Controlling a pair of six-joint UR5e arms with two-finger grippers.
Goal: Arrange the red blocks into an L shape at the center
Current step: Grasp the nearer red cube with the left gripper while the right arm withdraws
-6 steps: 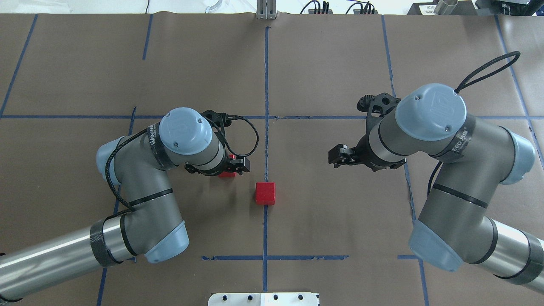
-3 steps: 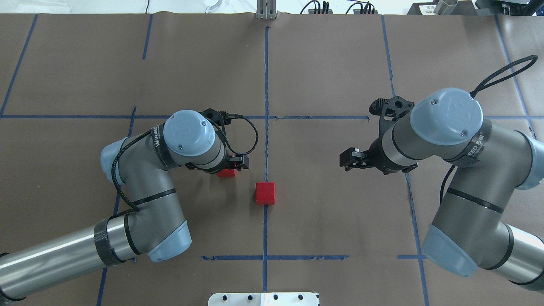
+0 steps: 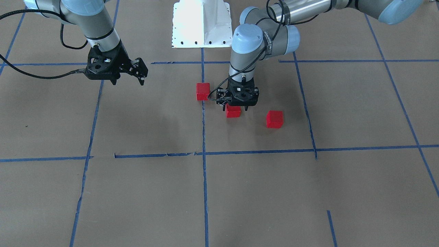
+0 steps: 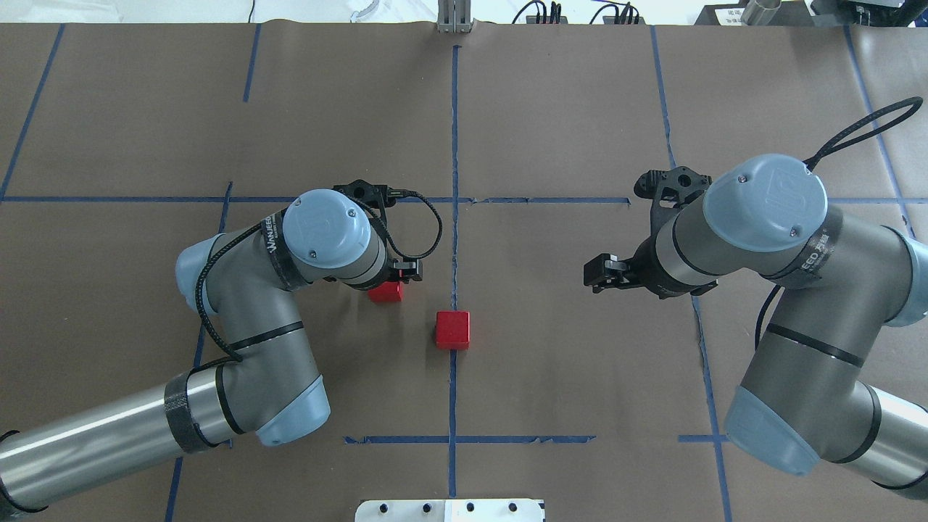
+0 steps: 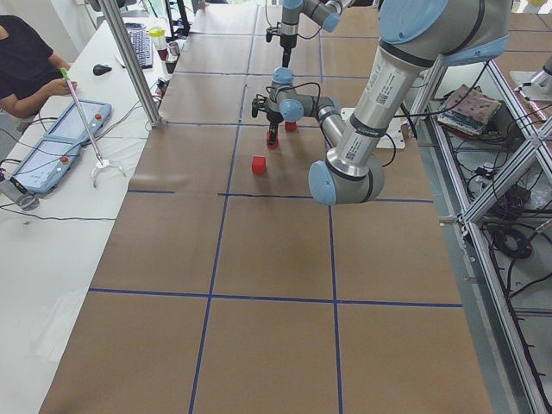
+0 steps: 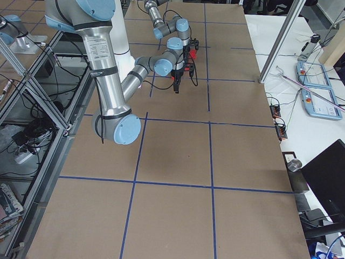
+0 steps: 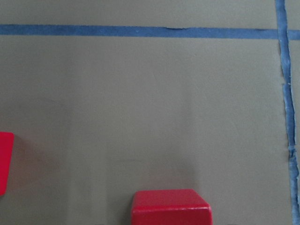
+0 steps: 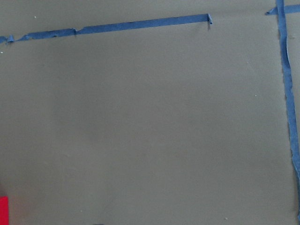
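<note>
Left gripper (image 3: 236, 109) low, vertical; right gripper (image 3: 129, 79) high, vertical, fingers apart.

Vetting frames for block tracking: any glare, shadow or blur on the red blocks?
Front-facing view: red blocks sharp, soft shadow beside the left gripper. Left wrist view: slight sheen on the near block, along its top edge. Overhead view: no glare on them.

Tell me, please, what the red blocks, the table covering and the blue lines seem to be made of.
The red blocks: solid, sharp-edged cubes, evenly coloured with a faint sheen along the edges; probably painted wood or hard plastic, I cannot tell which. The table covering: matte brown paper, judging by its flat, dull look. The blue lines: adhesive tape, torn and wrinkled in places.
</note>
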